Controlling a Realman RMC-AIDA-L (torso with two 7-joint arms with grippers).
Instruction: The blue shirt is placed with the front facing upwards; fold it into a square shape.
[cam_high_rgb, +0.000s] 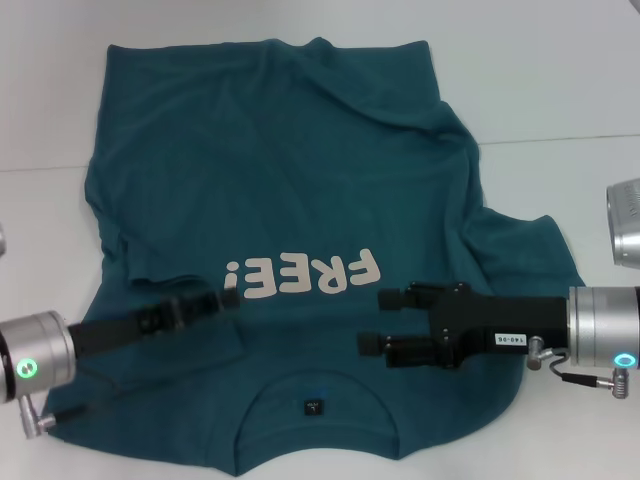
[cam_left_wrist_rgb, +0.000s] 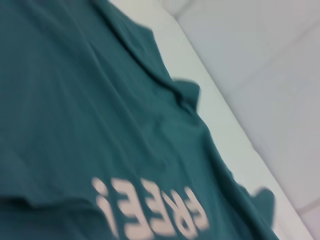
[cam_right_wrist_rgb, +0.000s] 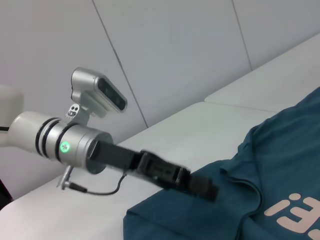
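Lying beneath both jaws, blue shirt (cam_high_rgb: 300, 190)

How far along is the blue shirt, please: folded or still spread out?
Mostly spread: the blue shirt lies front up, lettering showing, body unfolded, though its left sleeve seems tucked in. The left gripper and right gripper hover over it.

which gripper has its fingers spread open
The right gripper over the blue shirt: its two fingers stand apart. The left gripper is only partly open.
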